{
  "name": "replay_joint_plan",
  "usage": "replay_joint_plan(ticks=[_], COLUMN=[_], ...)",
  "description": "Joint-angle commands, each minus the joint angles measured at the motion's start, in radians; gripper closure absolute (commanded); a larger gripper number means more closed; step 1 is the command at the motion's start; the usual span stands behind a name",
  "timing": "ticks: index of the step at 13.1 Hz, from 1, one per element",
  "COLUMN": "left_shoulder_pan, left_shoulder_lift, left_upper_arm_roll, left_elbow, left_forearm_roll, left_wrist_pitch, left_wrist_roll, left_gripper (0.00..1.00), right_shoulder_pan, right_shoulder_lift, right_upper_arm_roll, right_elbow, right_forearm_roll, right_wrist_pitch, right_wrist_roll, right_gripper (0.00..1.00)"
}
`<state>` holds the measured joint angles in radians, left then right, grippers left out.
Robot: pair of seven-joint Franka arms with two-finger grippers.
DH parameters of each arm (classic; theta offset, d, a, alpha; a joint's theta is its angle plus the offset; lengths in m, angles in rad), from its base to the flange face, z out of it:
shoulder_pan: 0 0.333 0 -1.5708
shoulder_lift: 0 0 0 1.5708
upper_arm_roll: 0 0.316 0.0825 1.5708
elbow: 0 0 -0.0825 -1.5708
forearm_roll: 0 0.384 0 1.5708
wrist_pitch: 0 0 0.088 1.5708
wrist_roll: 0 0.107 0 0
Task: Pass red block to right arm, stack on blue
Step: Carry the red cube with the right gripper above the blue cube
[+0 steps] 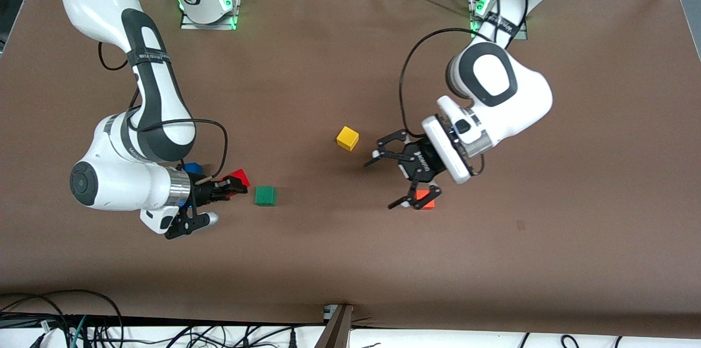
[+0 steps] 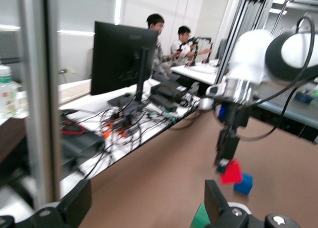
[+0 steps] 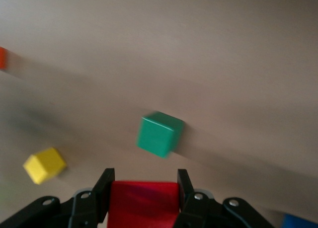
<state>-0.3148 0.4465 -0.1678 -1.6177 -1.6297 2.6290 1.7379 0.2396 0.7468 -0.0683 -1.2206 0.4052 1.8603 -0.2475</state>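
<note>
The red block [image 1: 240,176] is clamped between the fingers of my right gripper [image 1: 241,186], which is shut on it well above the table. In the right wrist view the red block [image 3: 144,204] fills the gap in the right gripper [image 3: 144,184]. The blue cube [image 1: 191,167] rests on the table close beside the right wrist, partly hidden by it. The left wrist view shows the red block [image 2: 231,172] tilted next to the blue cube [image 2: 244,184]. My left gripper [image 1: 384,182] hangs open and empty over the table's middle, one finger above an orange cube [image 1: 425,200].
A green cube [image 1: 265,195] lies just past the red block toward the left arm's end. A yellow cube [image 1: 348,138] sits near the middle, beside the left gripper. The right wrist view shows the green cube [image 3: 160,134] and yellow cube [image 3: 44,165].
</note>
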Motion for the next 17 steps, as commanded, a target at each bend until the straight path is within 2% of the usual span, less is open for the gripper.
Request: replay_joint_plan(ticks=[1,3,5,6,9,11,13,15,17], left_shoulder_pan=[0.065,0.094,0.109,0.111,0.117,0.137,0.172,0.221,0.282], left_shoulder_lift=[-0.121,-0.121,-0.115,-0.133,-0.172,-0.184,-0.198,-0.219,-0.221], left_upper_arm_roll=[-0.005,-0.002,-0.001,0.001,0.013,0.013,0.013,0.018,0.019], left_elbow=[-0.169,-0.176,-0.160,-0.156,-0.165,-0.154,-0.121,-0.090,0.005], left_forearm_roll=[0.011,0.060,0.182,0.299,0.443,0.670,0.848,0.963,1.127], left_wrist_pitch=[-0.036,-0.038,-0.038,-0.037,-0.038,-0.070,-0.157,-0.295,-0.493], left_wrist_roll=[0.051,0.016,-0.126,-0.305,-0.557,-0.760,-0.880,-0.967,-1.029], left_gripper=[0.00,0.00,0.00,0.00,0.00,0.00,0.00,0.00,0.00], right_shoulder_pan=[0.001,0.003,0.003,0.003,0.004,0.003,0.003,0.001,0.001], right_shoulder_lift=[-0.115,-0.174,-0.263,-0.338,-0.458,-0.494,-0.492,-0.472,-0.445], right_upper_arm_roll=[-0.021,-0.022,-0.022,-0.022,-0.030,-0.051,-0.054,-0.061,-0.077], right_elbow=[-0.144,-0.233,-0.383,-0.513,-0.750,-0.906,-0.974,-0.991,-0.996], right_forearm_roll=[-0.090,-0.179,-0.220,-0.223,-0.264,-0.308,-0.310,-0.312,-0.312], right_wrist_pitch=[0.003,0.035,0.124,0.231,0.432,0.662,0.802,0.881,0.944], right_wrist_roll=[0.002,0.004,0.004,0.005,0.014,0.004,0.001,-0.019,-0.047], right_gripper=[1.00,1.00,1.00,1.00,1.00,1.00,1.00,1.00,1.00])
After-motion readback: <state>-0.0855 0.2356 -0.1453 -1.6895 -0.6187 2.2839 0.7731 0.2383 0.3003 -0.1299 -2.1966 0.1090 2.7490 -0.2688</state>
